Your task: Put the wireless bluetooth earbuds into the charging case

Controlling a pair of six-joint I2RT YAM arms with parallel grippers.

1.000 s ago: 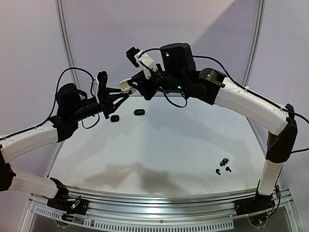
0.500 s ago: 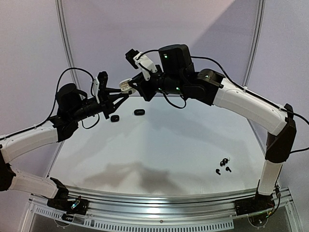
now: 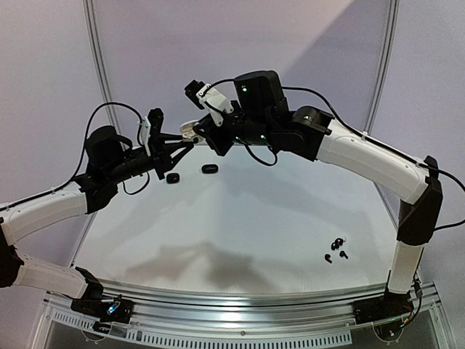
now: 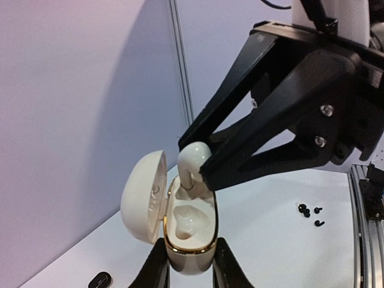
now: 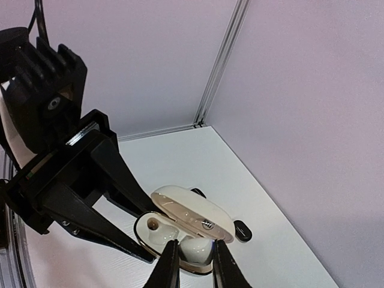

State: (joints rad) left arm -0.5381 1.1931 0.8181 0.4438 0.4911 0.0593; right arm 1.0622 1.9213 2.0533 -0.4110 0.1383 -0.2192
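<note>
White desk (image 3: 240, 218), lilac walls (image 3: 43, 65); two black cases (image 3: 174, 177), four black earbuds (image 3: 336, 243). Left jaws grip white case (image 4: 189, 231), right jaws pinch white earbud (image 4: 193, 162).

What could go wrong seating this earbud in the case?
The white earbud, pinched by the right hand, is only partly in, by the gold rim; it may catch instead of seating.
The left hand grips the charging case only at its lower end, in mid-air; pushing could tip it.
The open lid stands close; a nudge might shut it.

A cream charging case (image 4: 190, 249) with a gold rim; a cream earbud (image 4: 193, 161); small black earbuds (image 3: 336, 249); a white table (image 3: 254, 218); lilac walls (image 3: 290, 43).
</note>
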